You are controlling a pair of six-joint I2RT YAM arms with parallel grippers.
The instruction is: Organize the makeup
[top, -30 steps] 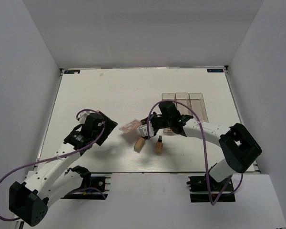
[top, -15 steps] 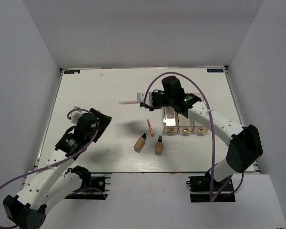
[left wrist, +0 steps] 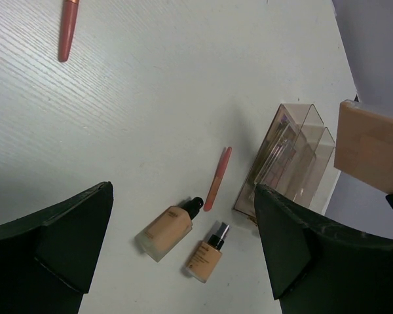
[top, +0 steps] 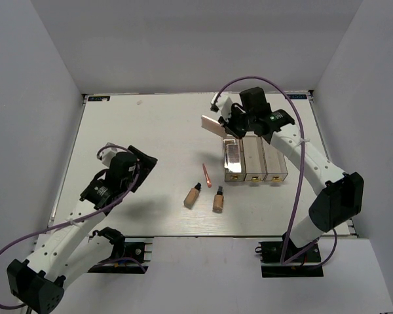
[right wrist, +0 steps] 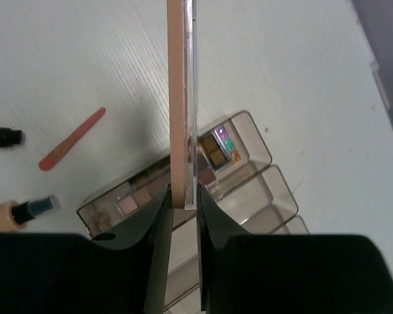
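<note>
Filling the grey-walled booth (top: 33, 78), a white table (top: 150, 131); left jaws apart, right jaws clamping a palette (top: 213, 125).

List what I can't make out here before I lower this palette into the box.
- Held palette: right wrist view shows only its edge, pans hidden; left wrist view's frame crops it.
- Clear box: palettes in its left compartment uncountable; tiny from above, partly behind the held palette at the wrist.
- Labels on the bottles: too small everywhere.
</note>
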